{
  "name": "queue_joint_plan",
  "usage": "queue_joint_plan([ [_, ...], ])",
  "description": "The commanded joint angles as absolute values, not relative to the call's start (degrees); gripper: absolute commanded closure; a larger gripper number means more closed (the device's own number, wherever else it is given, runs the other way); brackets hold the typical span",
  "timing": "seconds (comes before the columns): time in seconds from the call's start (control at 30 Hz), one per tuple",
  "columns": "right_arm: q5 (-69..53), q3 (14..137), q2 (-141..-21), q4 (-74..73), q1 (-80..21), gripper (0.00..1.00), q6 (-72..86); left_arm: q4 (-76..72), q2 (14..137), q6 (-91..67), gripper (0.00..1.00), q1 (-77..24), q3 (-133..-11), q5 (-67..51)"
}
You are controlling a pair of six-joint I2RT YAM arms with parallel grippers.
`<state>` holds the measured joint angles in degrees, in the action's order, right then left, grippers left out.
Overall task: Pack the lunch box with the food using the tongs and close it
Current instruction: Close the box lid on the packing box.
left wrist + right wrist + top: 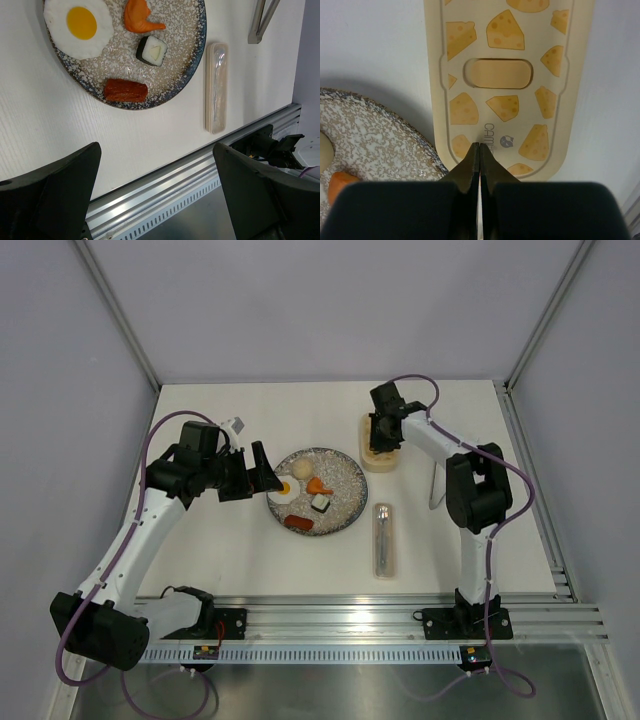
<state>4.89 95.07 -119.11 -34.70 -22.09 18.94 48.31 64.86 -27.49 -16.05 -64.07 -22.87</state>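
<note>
Tongs (433,487) lying loose on table, unheld, arms spread in narrow V; long axis running 6–12, joined end seemingly pointing at 6. Food (320,503) sitting on plate (345,465), at tongs' 9 o'clock. Left gripper (258,468) gaping wide, hanging at plate's 9. Right gripper (479,147), fingers pressed together, empty, hovering over lidded lunch box (378,455) at plate's 1 o'clock, box axis 6–12; tongs lying at its 4, right arm nearer.
</note>
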Motion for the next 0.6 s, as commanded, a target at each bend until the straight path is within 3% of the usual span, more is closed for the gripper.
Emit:
queue_joint_plan([
  [0.0,5.53,98.42,-118.13,-36.12,-22.41,1.00,18.20,46.14,63.81,-27.51,0.02,-15.73,-63.81,-24.26],
  [0.2,9.84,109.13,-116.45,-39.11,-22.33,1.00,16.00,46.05,63.28,-27.60,0.02,-15.73,-63.72,-23.82],
  [0.4,11.60,123.37,-126.72,-44.64,-20.92,1.00,15.73,46.32,63.02,-27.69,0.02,-15.82,-63.46,-23.47],
  [0.57,10.73,126.82,-133.94,-43.60,-19.87,1.00,16.96,47.02,62.93,-27.42,0.02,-15.82,-63.28,-22.68],
])
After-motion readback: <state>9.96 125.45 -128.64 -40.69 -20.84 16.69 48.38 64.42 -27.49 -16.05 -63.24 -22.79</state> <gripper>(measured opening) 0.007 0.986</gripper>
